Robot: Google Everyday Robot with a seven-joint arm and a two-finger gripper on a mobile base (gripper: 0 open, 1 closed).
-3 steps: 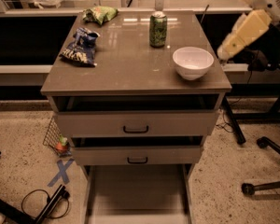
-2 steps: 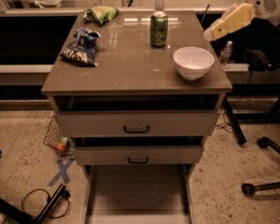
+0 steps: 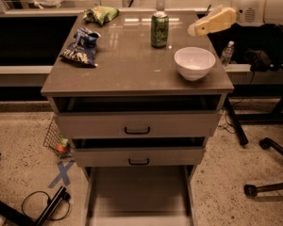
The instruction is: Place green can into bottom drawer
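The green can [image 3: 159, 29] stands upright at the back middle of the cabinet top [image 3: 127, 69]. It is dark green with pale markings and a silver top. My gripper [image 3: 199, 28], tan on a white arm, hovers over the back right of the top. It is to the right of the can, apart from it and well above its top. The bottom drawer [image 3: 139, 197] is pulled out at floor level, and its flat floor is bare. The two upper drawers with black handles are slightly ajar.
A white bowl [image 3: 194, 62] sits at the right of the top, below my gripper. A blue snack bag [image 3: 81, 46] and a green snack bag [image 3: 100, 14] lie at the left. A water bottle [image 3: 227, 53] and chair legs [image 3: 269, 187] stand to the right. Blue tape [image 3: 62, 173] and a cable mark the floor at left.
My gripper has swung to the left, from beside the cabinet's right edge near the bowl to above the back right corner, closer to the can. The can has not moved.
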